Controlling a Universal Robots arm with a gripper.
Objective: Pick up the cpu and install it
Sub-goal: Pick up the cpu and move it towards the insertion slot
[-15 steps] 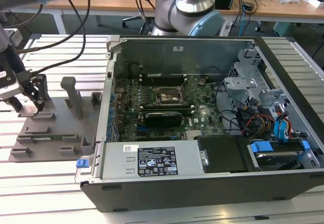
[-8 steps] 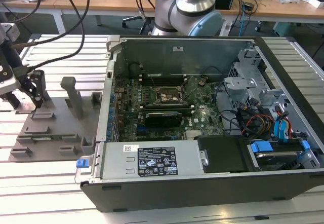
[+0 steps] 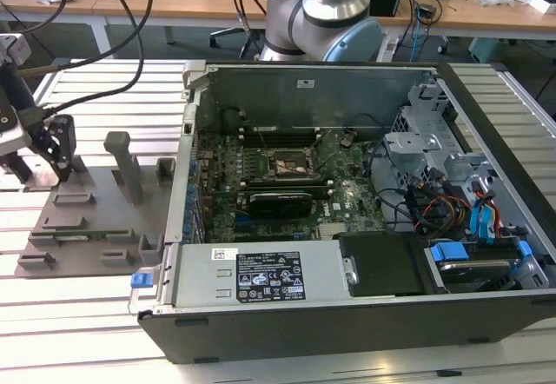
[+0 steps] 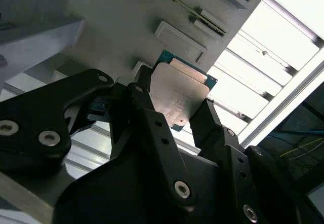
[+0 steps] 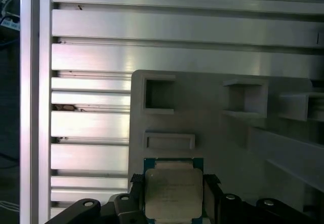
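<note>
The cpu [image 5: 173,192], a silvery square chip with a thin green rim, sits between my gripper's [image 5: 173,183] two black fingers, which press on its opposite edges. In the second wrist view the cpu [image 4: 179,95] lies just over the grey holder plate [image 4: 116,21], gripper [image 4: 173,98] shut on it. In the exterior view the gripper [image 3: 43,168] stands at the far corner of the holder plate [image 3: 95,219], on the exterior view's left. The open socket [image 3: 291,165] lies on the motherboard inside the computer case.
The open computer case [image 3: 347,228] fills the middle and the exterior view's right, with its metal wall [image 3: 187,149] between the plate and the motherboard. Upright posts [image 3: 126,167] rise from the holder plate. Cables [image 3: 104,80] run to the gripper. The table is ribbed aluminium [image 5: 152,26].
</note>
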